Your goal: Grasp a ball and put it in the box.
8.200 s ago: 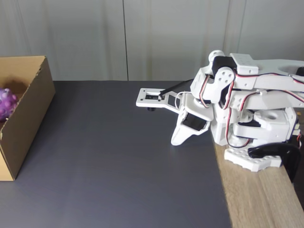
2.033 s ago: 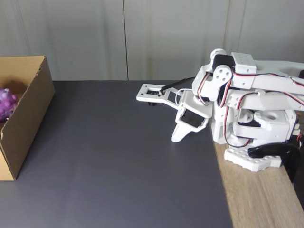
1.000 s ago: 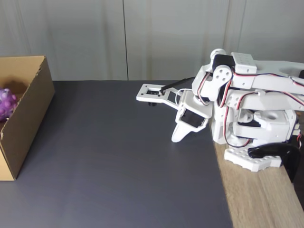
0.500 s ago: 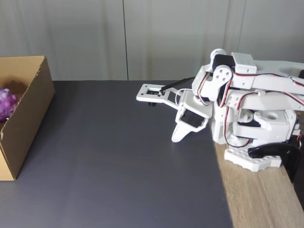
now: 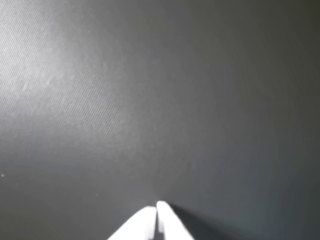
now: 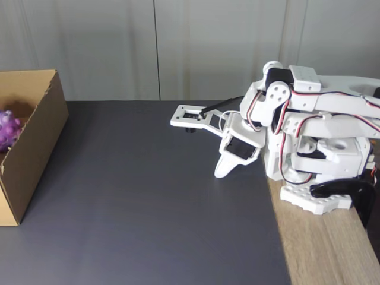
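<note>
The ball (image 6: 8, 130) sits inside the cardboard box (image 6: 37, 139) at the far left of the counter (image 6: 148, 202). My fingers (image 5: 156, 212) are clenched empty, tips touching, low over the dark mat, well right of the box.

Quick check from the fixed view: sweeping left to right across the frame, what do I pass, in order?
The ball inside the box at the far left → bare dark mat → the gripper, shut and empty, tips down on the mat → the folded arm's base on the wooden tabletop.
</note>
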`<act>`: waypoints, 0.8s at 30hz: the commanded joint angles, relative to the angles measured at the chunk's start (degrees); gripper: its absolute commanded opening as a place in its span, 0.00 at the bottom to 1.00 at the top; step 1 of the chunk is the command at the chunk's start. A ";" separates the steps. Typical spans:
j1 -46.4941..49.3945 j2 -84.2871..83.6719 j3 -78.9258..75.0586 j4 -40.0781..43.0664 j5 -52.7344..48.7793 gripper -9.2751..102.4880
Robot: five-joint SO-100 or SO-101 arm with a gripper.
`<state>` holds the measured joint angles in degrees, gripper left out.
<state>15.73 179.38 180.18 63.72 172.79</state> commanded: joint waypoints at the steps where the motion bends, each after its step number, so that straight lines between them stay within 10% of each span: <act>1: 0.79 0.00 0.18 0.70 0.26 0.09; 24: 0.79 0.00 0.18 0.70 0.26 0.09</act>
<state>15.73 179.38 180.18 63.72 172.79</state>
